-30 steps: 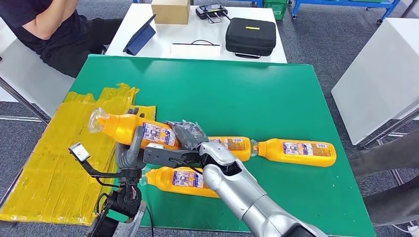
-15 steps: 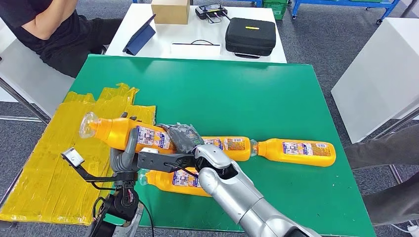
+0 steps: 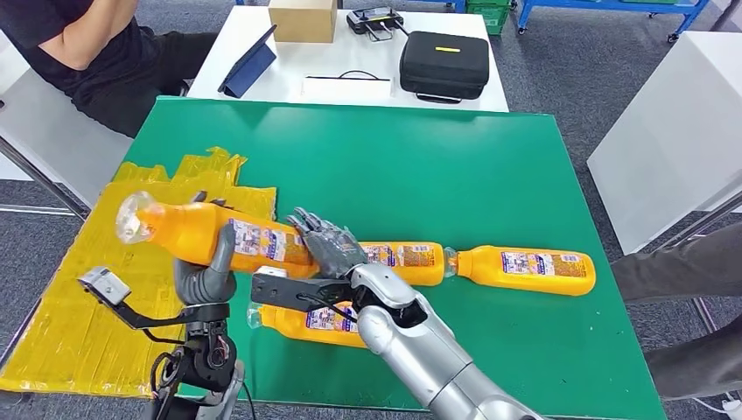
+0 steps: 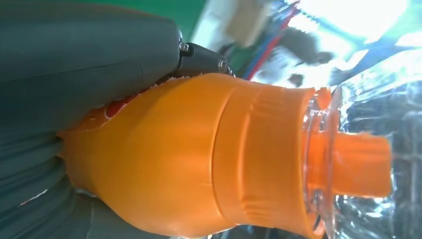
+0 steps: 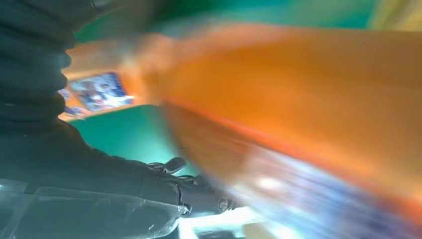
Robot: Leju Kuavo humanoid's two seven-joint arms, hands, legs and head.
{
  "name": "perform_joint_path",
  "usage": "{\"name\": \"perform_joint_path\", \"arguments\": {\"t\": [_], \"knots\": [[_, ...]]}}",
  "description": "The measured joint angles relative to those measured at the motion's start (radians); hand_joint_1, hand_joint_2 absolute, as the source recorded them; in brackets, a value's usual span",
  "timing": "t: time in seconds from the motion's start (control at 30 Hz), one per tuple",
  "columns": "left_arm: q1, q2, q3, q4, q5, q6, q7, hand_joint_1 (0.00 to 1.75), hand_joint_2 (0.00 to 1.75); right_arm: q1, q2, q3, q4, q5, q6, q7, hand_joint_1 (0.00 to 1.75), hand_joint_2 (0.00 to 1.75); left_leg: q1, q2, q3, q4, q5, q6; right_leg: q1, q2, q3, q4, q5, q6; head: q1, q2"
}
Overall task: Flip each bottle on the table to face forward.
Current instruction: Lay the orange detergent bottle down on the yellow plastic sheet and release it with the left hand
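i have the left hand (image 3: 203, 278) wrapped around the neck end of the lifted orange bottle (image 3: 210, 234), which hangs tilted above the near left of the green tabletop (image 3: 420, 166), its clear cap (image 3: 131, 216) pointing left over the yellow taped patch (image 3: 96, 289). in the left wrist view the thumb and fingers close on the shoulder of the bottle just behind the cap, so that grip looks firm. the right hand (image 3: 325, 243) sits at the bottle's base end with its fingers spread against the label; i cannot tell whether it is really gripping or just steadying, and the right wrist view is too blurred to help. three more orange bottles lie on the tabletop: one near bottle (image 3: 308, 320) partly under my right arm, a middle bottle (image 3: 404, 261) just right of the right hand, and a far-right bottle (image 3: 523, 269) nose to tail with it. these look like full squeeze bottles, so i judge them fairly heavy, smooth and a bit slippery, with walls that give under pressure. the narrow shoulder is the safest hold; the label area suits a light supporting touch while turning.
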Motion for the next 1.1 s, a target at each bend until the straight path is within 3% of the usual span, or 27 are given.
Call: {"name": "perform_joint_path", "arguments": {"t": [0.2, 0.37, 0.67, 0.87, 1.0, 1.1], "knots": [[0.002, 0.013, 0.142, -0.030, -0.451, 0.164, -0.015, 1.75, 1.75, 0.110, -0.073, -0.099, -0.230, 0.056, -0.001, 0.011, 0.00, 0.00, 0.000, 0.000, 0.000, 0.000, 0.000, 0.000, 0.000, 0.000, -0.001, 0.000, 0.000, 0.000, 0.000, 0.000], [-0.049, 0.050, 0.242, 0.059, -0.627, 0.233, -0.002, 1.75, 1.75, 0.176, -0.108, -0.123, -0.368, 0.067, 0.006, 0.010, 0.00, 0.00, 0.000, 0.001, 0.000, 0.000, 0.001, -0.001, 0.001, 0.000, -0.001, 0.000, 0.000, 0.000, 0.000, 0.000], [-0.077, 0.064, 0.283, 0.120, -0.684, 0.262, 0.004, 1.75, 1.75, 0.203, -0.135, -0.127, -0.442, 0.068, 0.010, 0.008, 0.00, 0.00, 0.000, 0.001, -0.001, 0.000, 0.001, -0.001, 0.001, 0.000, -0.001, 0.000, 0.000, -0.001, 0.000, 0.000], [-0.121, 0.096, 0.277, 0.196, -1.098, 0.418, 0.105, 1.75, 1.75, 0.225, -0.151, -0.127, -0.500, 0.058, 0.059, 0.010, 0.00, 0.00, 0.001, 0.000, -0.001, 0.000, 0.001, -0.001, 0.001, 0.000, -0.001, 0.000, 0.000, -0.001, 0.000, 0.000], [-0.168, 0.125, 0.248, 0.312, -1.332, 0.425, 0.175, 1.75, 1.75, 0.258, -0.172, -0.118, -0.554, 0.055, 0.107, 0.008, 0.00, 1.75, 0.001, 0.000, 0.000, 0.000, 0.001, -0.001, 0.001, 0.000, -0.001, 0.000, 0.000, -0.001, 0.000, 0.000], [-0.181, 0.138, 0.228, 0.408, -1.372, 0.382, 0.191, 1.75, 1.75, 0.282, -0.194, -0.093, -0.563, 0.089, 0.121, -0.004, 0.00, 1.75, 0.001, 0.001, -0.001, 0.000, 0.001, -0.001, 0.001, 0.000, -0.001, 0.000, 0.000, -0.001, 0.000, 0.000]]}}
